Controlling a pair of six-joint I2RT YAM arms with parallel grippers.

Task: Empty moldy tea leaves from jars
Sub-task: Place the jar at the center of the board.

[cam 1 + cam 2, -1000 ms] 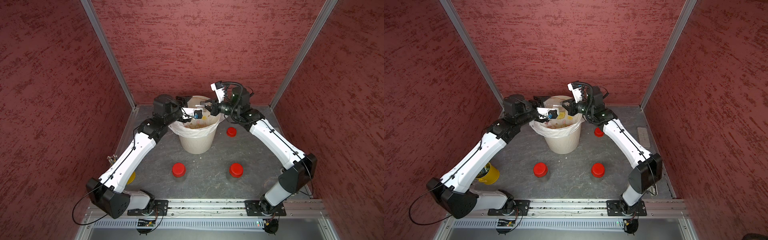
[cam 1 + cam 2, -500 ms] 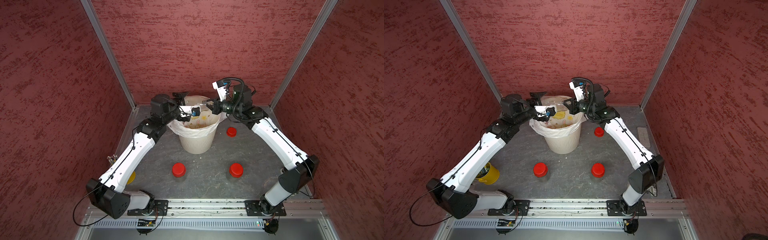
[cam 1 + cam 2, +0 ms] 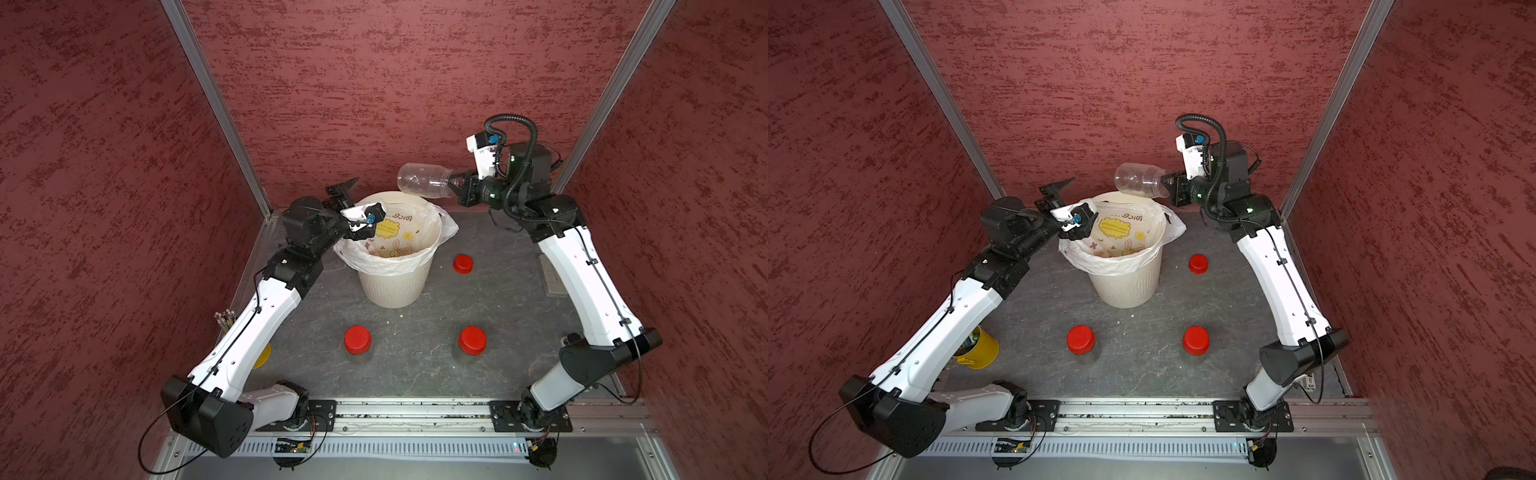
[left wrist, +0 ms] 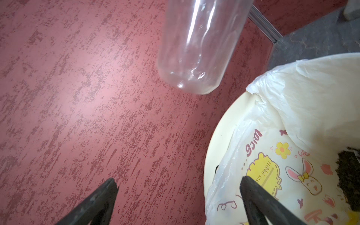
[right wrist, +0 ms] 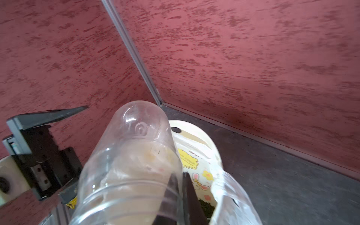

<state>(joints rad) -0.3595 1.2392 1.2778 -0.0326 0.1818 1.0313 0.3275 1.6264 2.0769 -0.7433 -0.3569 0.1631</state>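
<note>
Jars, 3 of them, are in both top views. The open jar (image 3: 424,183) lies on its side in the air, held by my right jaws, which are clamped together on the wall at its mouth. Its closed bottom points toward my left arm (image 3: 266,311), and it hangs just above the far rim of the cream ribbed bin (image 3: 395,286). Its walls look clear from mouth to bottom. In the right wrist view, the jar fills the near field, and 1 dark finger (image 5: 191,198) of mine runs along its neck.

My left jaws stand wide apart and hold nothing. They hover at the far left rim of the bin, apart from the jar. In the left wrist view, the 2 fingertips (image 4: 109,194) frame bare wall and the edge of the printed bag (image 4: 311,97), and the jar's bottom sits beyond them. Dark tea leaves (image 4: 348,175) lie inside the bag.

The other 2 jars stand upright on the worktop (image 3: 415,374), red lids on, 1 front left (image 3: 357,339) and 1 front right (image 3: 472,340). They are well apart and both are nearer my bases than the bin. A loose red lid (image 3: 462,264) lies flat on the worktop just to the right of the bin. A yellow cup (image 3: 978,349) sits beside my left arm.
</note>
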